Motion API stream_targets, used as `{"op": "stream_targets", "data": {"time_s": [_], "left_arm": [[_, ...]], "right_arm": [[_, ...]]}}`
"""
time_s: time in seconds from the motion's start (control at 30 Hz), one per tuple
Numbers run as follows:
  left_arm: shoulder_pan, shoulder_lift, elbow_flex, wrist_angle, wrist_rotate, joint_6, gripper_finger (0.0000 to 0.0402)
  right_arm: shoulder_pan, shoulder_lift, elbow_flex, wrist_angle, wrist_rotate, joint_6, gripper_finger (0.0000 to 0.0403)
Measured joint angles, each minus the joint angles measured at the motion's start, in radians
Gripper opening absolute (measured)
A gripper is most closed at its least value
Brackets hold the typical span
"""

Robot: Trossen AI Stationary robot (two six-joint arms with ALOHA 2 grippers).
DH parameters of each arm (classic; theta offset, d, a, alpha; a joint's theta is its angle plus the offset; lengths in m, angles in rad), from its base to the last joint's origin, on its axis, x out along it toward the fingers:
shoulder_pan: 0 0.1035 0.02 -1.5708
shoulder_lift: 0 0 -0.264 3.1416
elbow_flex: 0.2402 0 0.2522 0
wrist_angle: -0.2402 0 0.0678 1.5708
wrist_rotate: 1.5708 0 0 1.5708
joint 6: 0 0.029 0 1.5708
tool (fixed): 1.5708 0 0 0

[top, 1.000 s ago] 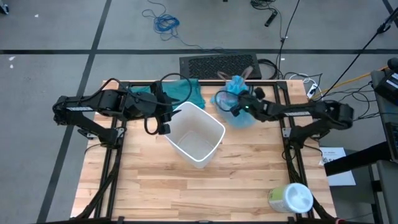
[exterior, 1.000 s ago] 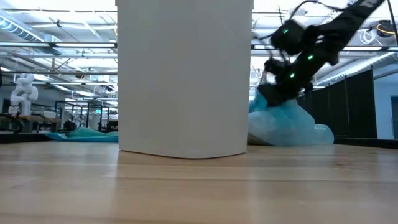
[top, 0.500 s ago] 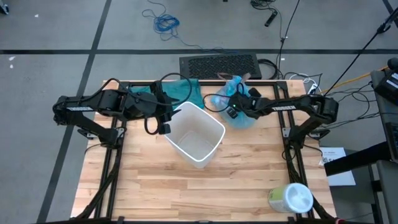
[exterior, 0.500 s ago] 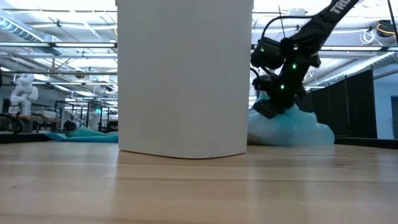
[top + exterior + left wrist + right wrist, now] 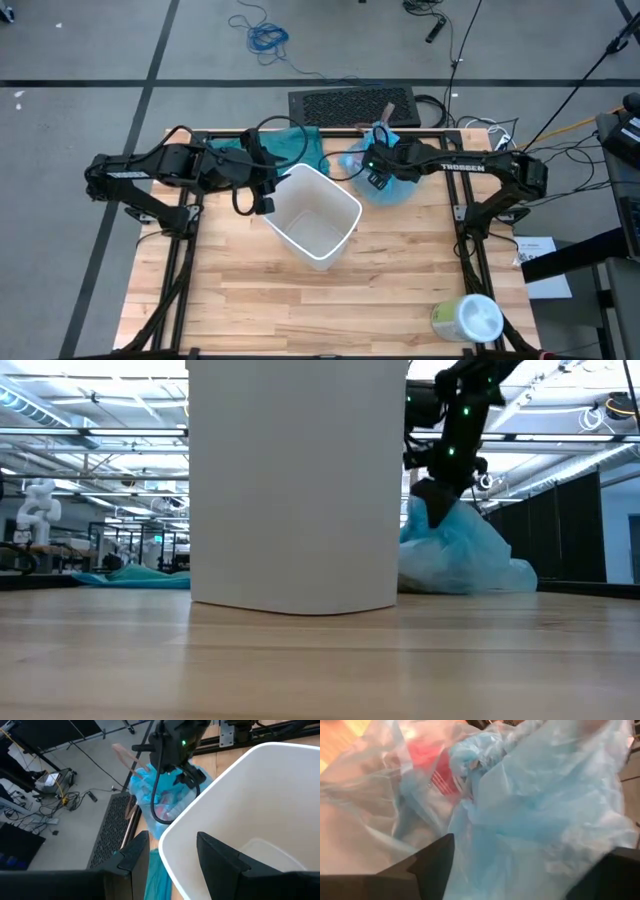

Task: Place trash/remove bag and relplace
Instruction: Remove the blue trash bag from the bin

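Right gripper point(image 5: 378, 176) has shifted left and released the bag point(image 5: 392, 188), jaws now spread; the filled bag rests just right of the bin point(image 5: 318, 218). Left gripper point(image 5: 262, 196), jaws apart, straddles the bin's rim. Relining remains.

One light-blue translucent crinkly plastic bag point(image 5: 385, 172) holding trash, one darker teal-green plastic bag point(image 5: 292, 148), one open white rectangular plastic bin point(image 5: 317, 216), one white-and-green wipes tub point(image 5: 466, 318), on one pale wooden slatted surface point(image 5: 390, 275); two dark robot arms.
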Motion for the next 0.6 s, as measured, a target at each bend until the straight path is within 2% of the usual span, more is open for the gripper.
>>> {"op": "stream_targets", "data": {"time_s": [0.1, 0.23, 0.47, 0.6], "left_arm": [[0.0, 0.0, 0.0, 0.0, -0.004, 0.0, 0.016], [0.0, 0.0, 0.0, 0.0, -0.016, 0.0, 0.016], [0.0, 0.0, 0.0, 0.0, -0.031, 0.001, 0.016], [0.0, 0.0, 0.0, 0.003, -0.054, 0.0, 0.016]], "right_arm": [[0.004, -0.001, 0.054, -0.105, 0.003, 0.026, 0.0303], [0.004, -0.001, 0.123, -0.248, -0.03, 0.078, 0.0302], [0.021, -0.026, 0.182, -0.344, -0.06, 0.082, 0.0268], [0.061, -0.052, 0.181, -0.336, -0.127, 0.076, 0.0223]]}}
